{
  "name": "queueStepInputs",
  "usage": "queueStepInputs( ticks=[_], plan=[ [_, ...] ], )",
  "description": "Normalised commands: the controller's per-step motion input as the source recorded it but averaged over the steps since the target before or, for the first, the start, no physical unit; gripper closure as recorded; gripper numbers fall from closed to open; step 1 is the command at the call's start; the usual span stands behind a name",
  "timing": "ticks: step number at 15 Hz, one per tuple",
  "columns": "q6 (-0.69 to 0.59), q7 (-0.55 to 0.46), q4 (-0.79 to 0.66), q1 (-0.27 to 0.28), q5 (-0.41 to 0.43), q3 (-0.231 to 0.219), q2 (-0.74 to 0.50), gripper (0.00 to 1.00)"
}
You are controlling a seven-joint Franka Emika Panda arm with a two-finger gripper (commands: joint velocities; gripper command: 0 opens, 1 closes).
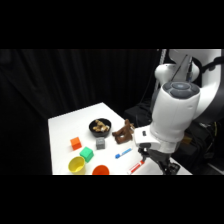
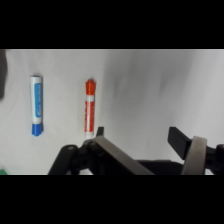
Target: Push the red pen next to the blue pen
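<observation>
In the wrist view the gripper point(image 2: 136, 136) was wide open and held nothing. The red pen point(image 2: 89, 108) lay on the table point(image 2: 150, 85) at approx. 10 o'clock from it, close to one fingertip. The blue pen point(image 2: 36, 105) lay parallel at 9 o'clock of the red, apart.

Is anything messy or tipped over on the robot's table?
Nothing stands out. The red pen and blue pen lie flat, side by side with a gap between them, and nothing looks spilled or broken.
</observation>
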Motion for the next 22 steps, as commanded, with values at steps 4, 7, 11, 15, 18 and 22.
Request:
queueStepInputs(
  ticks=[4,7,11,15,18,22],
  plan=[
    [0.29,0.02,0.11,0.144,-0.036,-0.138,0.30,0.00],
    [0.19,-0.06,0.17,0.119,0.055,-0.118,0.25,0.00],
    [0.14,-0.14,0.19,0.079,0.121,-0.084,0.23,0.00],
    [0.14,-0.22,0.13,0.001,0.142,-0.083,0.17,0.00],
    [0.12,-0.23,0.03,-0.040,0.116,-0.081,0.04,0.00],
    [0.12,-0.25,-0.09,-0.099,0.068,-0.117,-0.07,0.00]
  ],
)
